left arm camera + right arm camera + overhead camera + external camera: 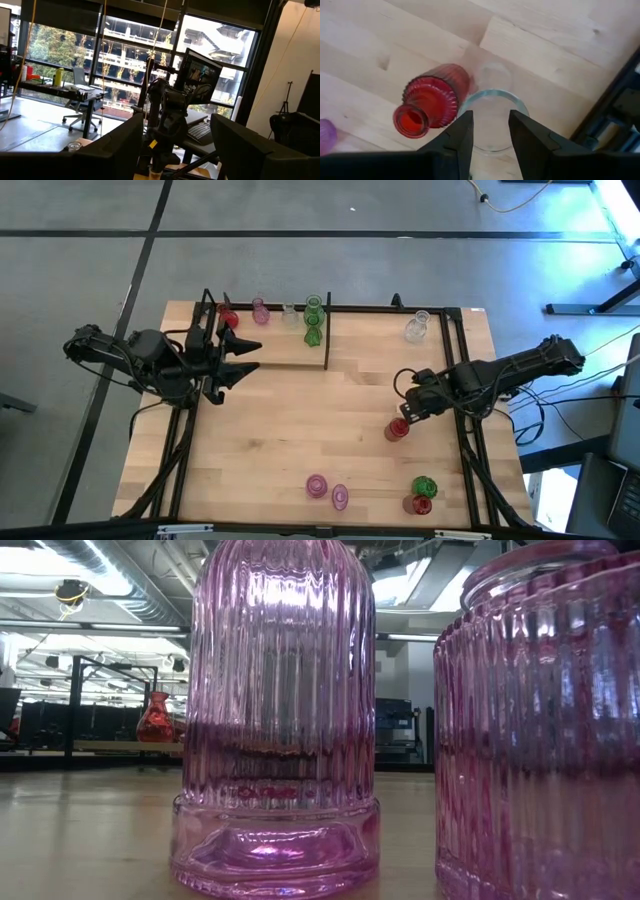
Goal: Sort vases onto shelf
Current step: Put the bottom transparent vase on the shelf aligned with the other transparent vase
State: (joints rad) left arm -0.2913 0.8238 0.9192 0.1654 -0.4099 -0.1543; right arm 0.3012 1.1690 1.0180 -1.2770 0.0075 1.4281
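The shelf stands at the table's far left. On it stand a red vase, a pink one, a clear one and two green ones. My left gripper hovers open at the shelf's left end, with nothing between its fingers. My right gripper points down at the table's right, open, over an upright clear vase. A red vase stands right beside the clear one. Another clear vase stands at the far right. My right gripper comes from above, pointing down, with its two fingertips over the clear vase's mouth rim. Whether they touch the glass I cannot tell. The vase stands upright on the table.
Two pink vases stand at the near edge and fill the low view. A green vase and a red one stand at the near right. Black frame rods run along the table's right side.
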